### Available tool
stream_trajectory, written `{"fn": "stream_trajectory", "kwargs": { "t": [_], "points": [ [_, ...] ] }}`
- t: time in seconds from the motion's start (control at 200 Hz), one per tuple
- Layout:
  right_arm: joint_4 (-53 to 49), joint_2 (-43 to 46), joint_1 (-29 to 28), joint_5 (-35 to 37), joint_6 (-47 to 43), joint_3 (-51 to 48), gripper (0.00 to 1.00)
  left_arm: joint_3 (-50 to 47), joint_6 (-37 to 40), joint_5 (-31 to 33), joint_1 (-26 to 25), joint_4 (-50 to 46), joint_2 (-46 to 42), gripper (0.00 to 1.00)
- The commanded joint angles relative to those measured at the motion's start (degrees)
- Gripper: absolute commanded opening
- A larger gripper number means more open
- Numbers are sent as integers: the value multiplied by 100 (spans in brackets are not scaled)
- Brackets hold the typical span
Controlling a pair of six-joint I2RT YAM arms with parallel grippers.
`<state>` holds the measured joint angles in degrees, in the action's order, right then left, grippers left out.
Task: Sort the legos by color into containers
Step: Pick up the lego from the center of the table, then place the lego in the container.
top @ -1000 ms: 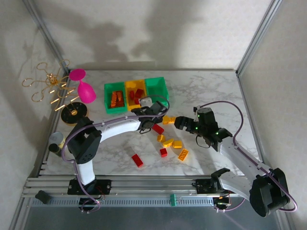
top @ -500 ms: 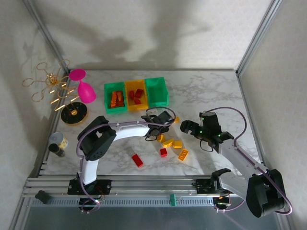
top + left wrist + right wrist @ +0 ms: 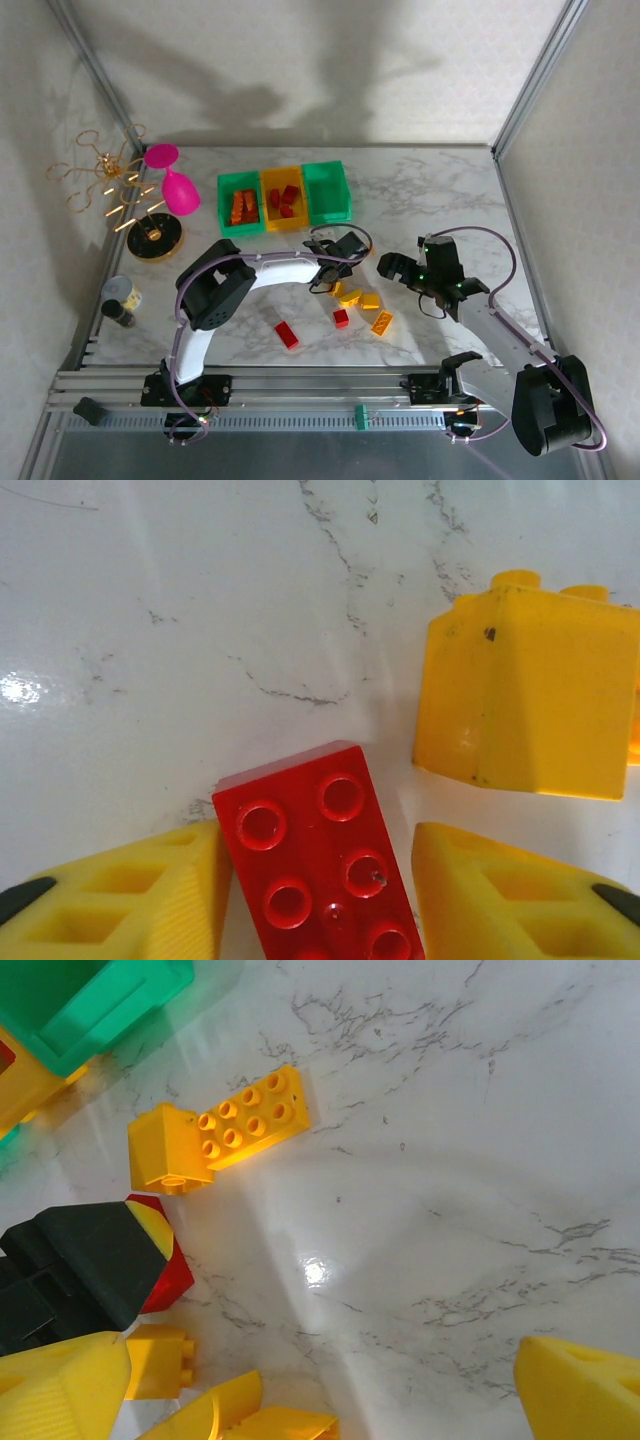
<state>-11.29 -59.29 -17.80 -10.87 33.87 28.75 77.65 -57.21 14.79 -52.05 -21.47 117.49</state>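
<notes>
Left wrist view, and right up close the left pincer (image 3: 315,835) straddles a red brick (image 3: 320,870) lying studs-up on the marble table (image 3: 150,630). One finger (image 3: 120,900) touches the brick's left side, while a thin sliver of marble shows before the other finger (image 3: 510,900), so the jaws stand narrowed around it and not, I'd judge, clamped yet. The brick's long axis runs away from the camera, along the fingers, leaning slightly left at its far end, so the squeeze comes across its short width, which suits a clean lift. Just beyond on the right sits a yellow block (image 3: 530,690), apart from the brick. In the top view, loose bricks lie nearest the arm bases: another red one (image 3: 287,335), a small red piece (image 3: 341,318) and some yellow ones (image 3: 371,300). The left arm is plainly the one on this brick. The right pincer (image 3: 322,1348) hovers just to its right, jaws spread wide with bare marble and some yellow bricks showing between them. Farthest out, three bins stand in a row: a green bin (image 3: 240,177) with orange bricks, a yellow bin (image 3: 282,172) with red ones, and a second green bin (image 3: 327,190) that looks bare. The yellow bin is my pick for this brick, and it lies farther out and to the left of the left pincer.
</notes>
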Motion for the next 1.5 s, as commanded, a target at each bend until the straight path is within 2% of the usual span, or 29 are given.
{"fn": "stream_trajectory", "kwargs": {
  "t": [0.0, 0.125, 0.285, 0.461, 0.686, 0.831, 1.132, 1.272, 1.377, 1.497],
  "points": [
    [200, 44, 37, -202, -51, -65, 99, 56, -31, 218, 36, -37, 114, 43],
    [322, 40, 29, -417, -150, -55, 98, 40, 13, 285, 79, -54, 46, 35],
    [335, 55, 23, -729, -358, 32, 99, -13, 62, 444, 131, -99, -297, 30],
    [510, -1, 2, -1027, -383, 44, 99, 28, 278, 982, 271, -459, -917, 29],
    [930, -203, -292, -1111, -199, 214, 99, 377, 782, 1620, 855, -887, -1255, 28],
    [1137, -430, -516, -985, -118, 412, 99, 924, 1315, 1749, 1370, -794, -965, 29],
    [1090, -766, -631, -724, -111, 855, 99, 2800, 1996, 1843, 2067, -971, 650, 29],
    [965, -789, -635, -658, -185, 945, 99, 3275, 2124, 1852, 2245, -955, 1079, 34],
    [875, -747, -635, -637, -205, 998, 99, 3476, 2188, 1818, 2287, -1060, 1172, 52],
    [834, -639, -630, -631, -222, 1001, 98, 3353, 2333, 1791, 2252, -995, 890, 56]
  ]
}}
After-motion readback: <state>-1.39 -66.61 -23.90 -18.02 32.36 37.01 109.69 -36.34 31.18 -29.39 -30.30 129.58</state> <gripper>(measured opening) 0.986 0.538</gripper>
